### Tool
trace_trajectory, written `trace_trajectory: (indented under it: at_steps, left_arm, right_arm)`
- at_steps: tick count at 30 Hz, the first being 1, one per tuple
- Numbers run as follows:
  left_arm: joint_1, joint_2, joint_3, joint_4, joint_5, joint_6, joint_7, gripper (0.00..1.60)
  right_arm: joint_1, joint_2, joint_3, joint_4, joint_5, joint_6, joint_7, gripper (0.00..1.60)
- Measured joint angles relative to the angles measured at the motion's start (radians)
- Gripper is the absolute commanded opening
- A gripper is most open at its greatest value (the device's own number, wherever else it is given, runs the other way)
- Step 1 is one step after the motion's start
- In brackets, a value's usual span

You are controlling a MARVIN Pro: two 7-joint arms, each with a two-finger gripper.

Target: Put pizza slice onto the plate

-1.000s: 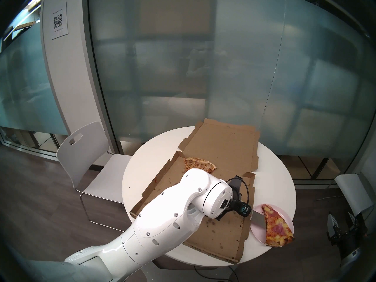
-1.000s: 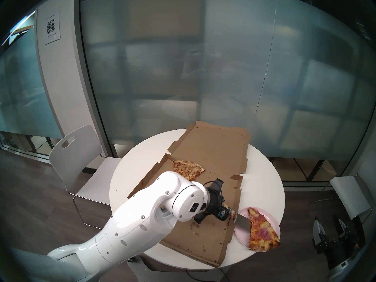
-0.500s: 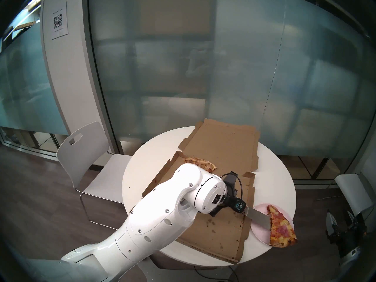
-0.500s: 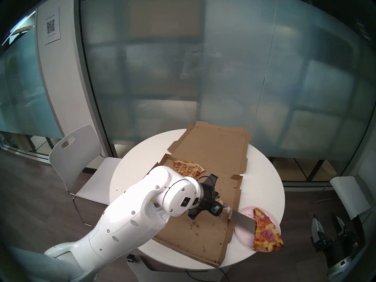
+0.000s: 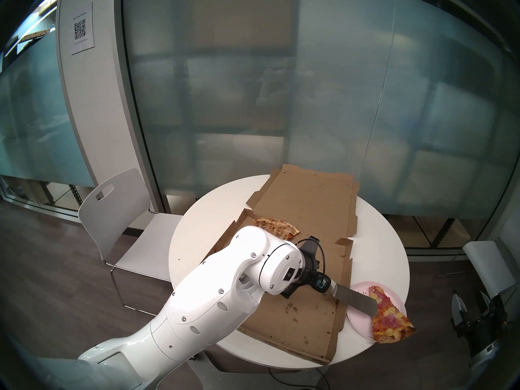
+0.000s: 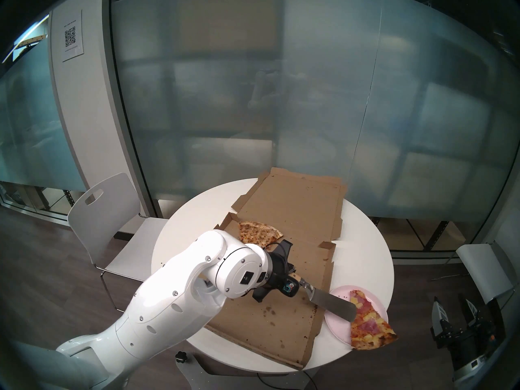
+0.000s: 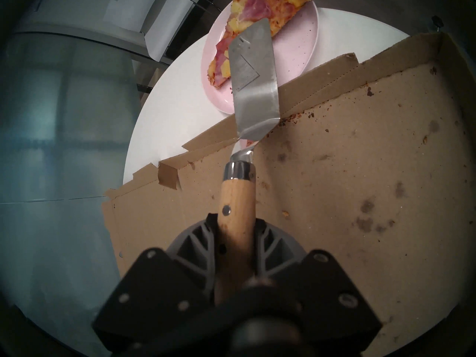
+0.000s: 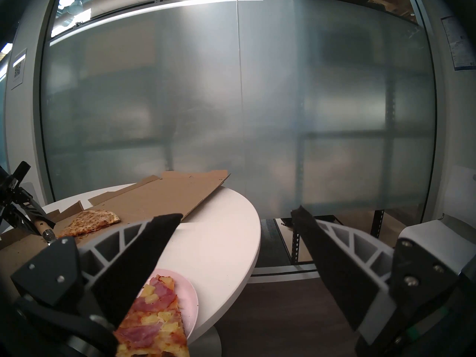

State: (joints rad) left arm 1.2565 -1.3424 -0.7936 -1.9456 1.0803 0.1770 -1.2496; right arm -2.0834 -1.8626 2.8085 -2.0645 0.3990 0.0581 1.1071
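Pink round plate (image 5: 358,319) sits on the white round table (image 5: 374,240), just beside the right edge of the open cardboard pizza box (image 5: 304,212). Pizza slice (image 5: 389,319) (ham, pineapple, red sauce) lies flat on the plate, its browned crust end hanging over the rim nearest the robot. Left gripper (image 7: 235,235) is clamped tight on the wooden handle of a spatula (image 7: 251,83); the smooth, flat steel blade reaches over the box wall, its tip over the slice's edge; can't tell if it touches. Box floor is matte, grease-spotted and crumbed. Plain browned cheese slice (image 5: 277,226) lies in the box's far left corner. Right gripper (image 8: 235,217) hangs off to the side, fingers spread wide, nothing between them.
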Motion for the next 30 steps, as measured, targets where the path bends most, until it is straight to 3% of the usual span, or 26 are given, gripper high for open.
trace_trajectory:
  at_steps: [30]
  left_arm:
    - [0.135, 0.092, -0.207, -0.104, -0.125, 0.064, 0.075, 0.00]
  right_arm:
    - [0.008, 0.008, -0.033, -0.018, -0.025, 0.020, 0.028, 1.60]
